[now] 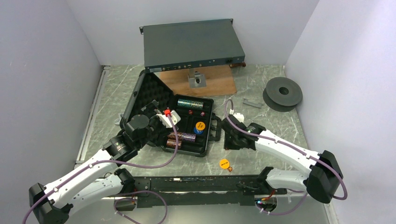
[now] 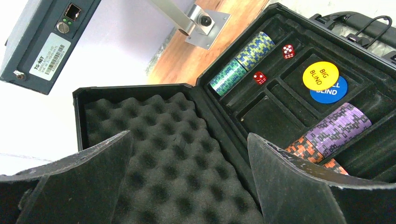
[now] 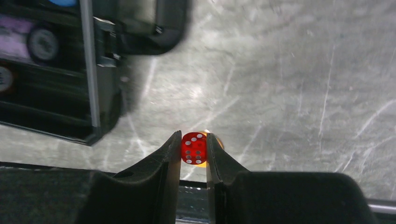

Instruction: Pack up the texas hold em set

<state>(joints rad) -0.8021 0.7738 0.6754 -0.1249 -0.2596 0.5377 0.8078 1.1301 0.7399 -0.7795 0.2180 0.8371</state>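
A grey, marble-veined counter (image 1: 275, 123) (crossed with pale scratches) is boxed in by plain white walls (image 1: 44, 70) on the left, right and far sides. At its far edge lies a wooden board (image 1: 222, 85), with a dark metal box (image 1: 191, 44) above it.

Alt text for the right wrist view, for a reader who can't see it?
The right gripper pinches a red die with white pips between its fingers, over a grey marbled table. The black case shows blurred at upper left.
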